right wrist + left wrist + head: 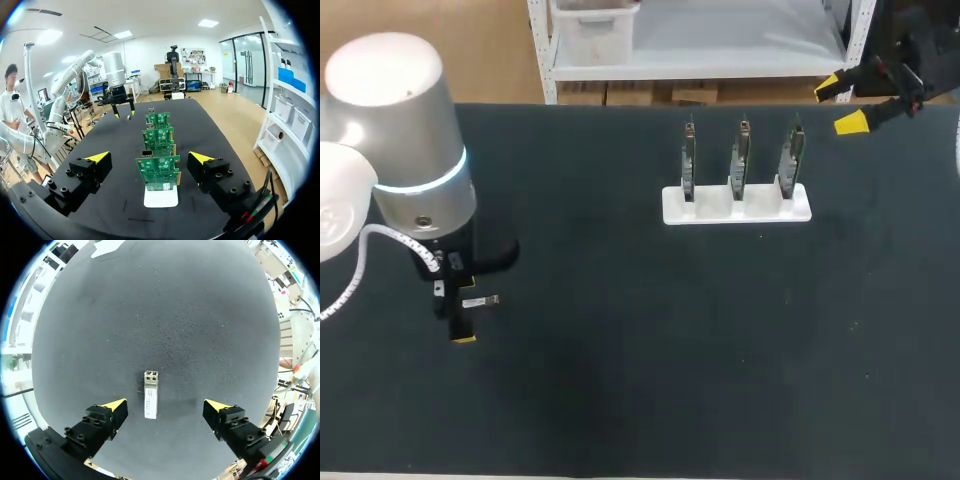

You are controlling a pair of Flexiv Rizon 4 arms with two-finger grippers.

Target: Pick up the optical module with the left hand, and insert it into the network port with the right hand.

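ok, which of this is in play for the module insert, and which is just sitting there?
In play: optical module, left gripper, right gripper, three circuit boards.
Just there: white stand holding the boards, black table.

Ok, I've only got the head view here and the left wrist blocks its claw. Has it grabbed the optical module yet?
Observer: Not yet. The left wrist view shows the left claw open, with the optical module lying flat on the table between its fingers, touching neither.
Operator: Which way is it lying?
Observer: Lengthways, pointing ahead of the claw, so the fingers face its long sides.
Operator: And what does the right claw face?
Observer: The right claw, open, looks along the row of three green circuit boards in their white holder, the nearest one straight ahead.
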